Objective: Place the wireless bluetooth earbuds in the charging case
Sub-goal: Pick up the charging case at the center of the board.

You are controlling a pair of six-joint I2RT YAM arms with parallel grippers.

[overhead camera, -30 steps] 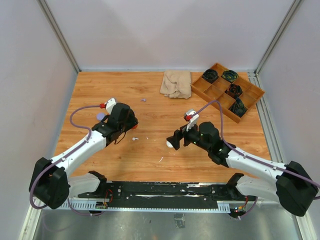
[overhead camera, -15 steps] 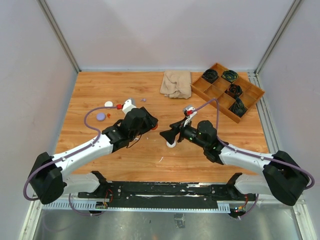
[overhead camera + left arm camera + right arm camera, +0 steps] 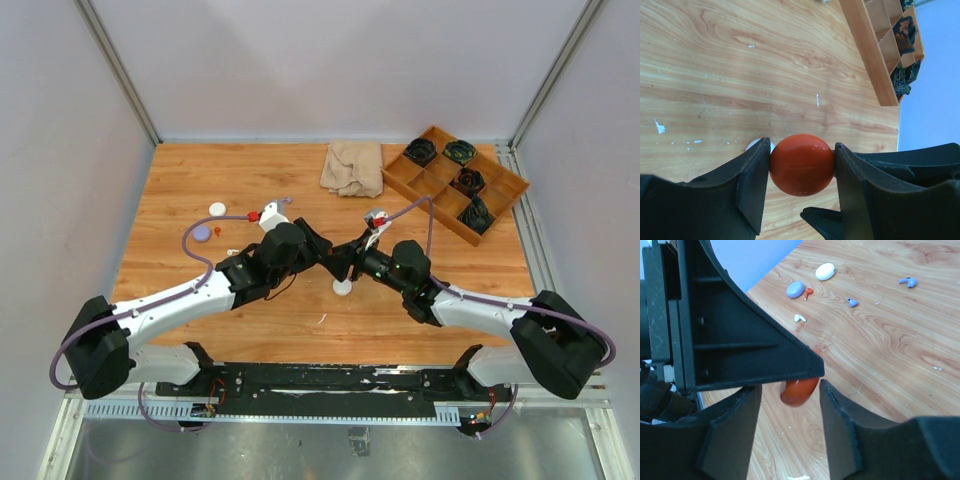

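- Earbuds (image 3: 800, 318) are lying loose on the surface (image 3: 900, 340), around ten o'clock from the claws overhead: tiny stemmed pieces, one white, two pale purple.
- We are pinching the orange charging case (image 3: 801, 164) in our left claw (image 3: 801, 167), probably to offer it across.
- Our right claw (image 3: 789, 395) is gaping around it, gripping nothing.

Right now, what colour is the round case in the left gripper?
The case is orange-red; left wrist view shows it best.

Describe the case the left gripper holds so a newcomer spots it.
Above the table, where both arms meet, look in the left gripper: a glossy orange-red round case is clamped there. A white case and a pale purple case lie loose.
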